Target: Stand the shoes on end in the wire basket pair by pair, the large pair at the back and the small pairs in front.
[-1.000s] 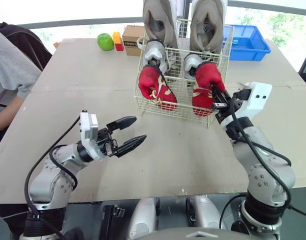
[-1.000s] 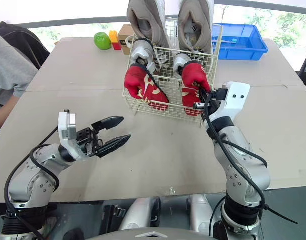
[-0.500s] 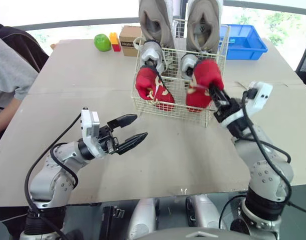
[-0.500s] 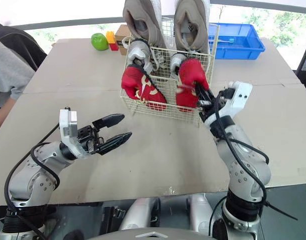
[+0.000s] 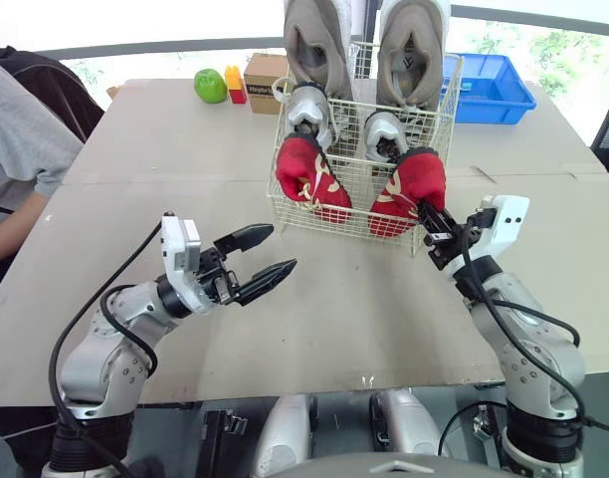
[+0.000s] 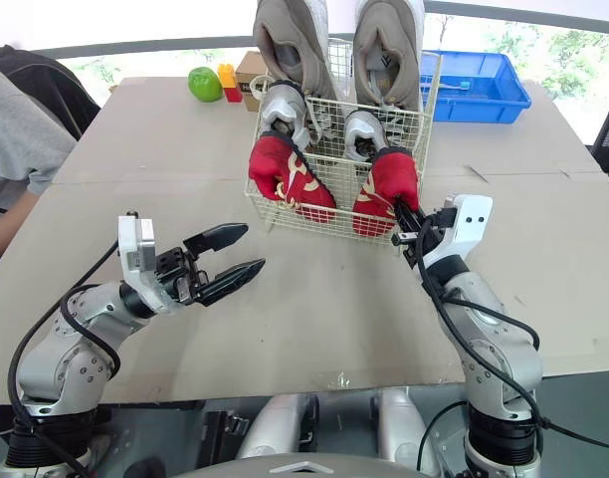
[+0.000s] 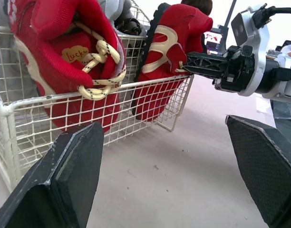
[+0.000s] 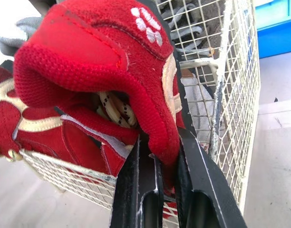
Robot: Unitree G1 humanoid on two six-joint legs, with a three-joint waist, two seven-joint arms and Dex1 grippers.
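A white wire basket (image 5: 359, 194) stands at the middle back of the table. Two large tan shoes (image 5: 319, 40) stand on end along its back, with a silver pair (image 5: 306, 105) in front of them. One red shoe (image 5: 309, 174) leans at the front left. The other red shoe (image 5: 412, 184) stands at the front right, its collar pinched by my right gripper (image 5: 426, 211), whose fingers (image 8: 136, 180) are shut on it beside the basket's wall. My left gripper (image 5: 282, 249) hovers open over the table, in front of the basket and apart from it.
A green apple (image 5: 210, 84), coloured blocks (image 5: 233, 80) and a cardboard box (image 5: 263, 78) sit at the back left. Behind the basket to the right lies a blue bin (image 5: 496, 88). A person (image 5: 21, 149) sits at the table's left side.
My right gripper lifted and tilted the right red shoe, then lowered it deeper into the basket's front right. The left arm has barely moved.
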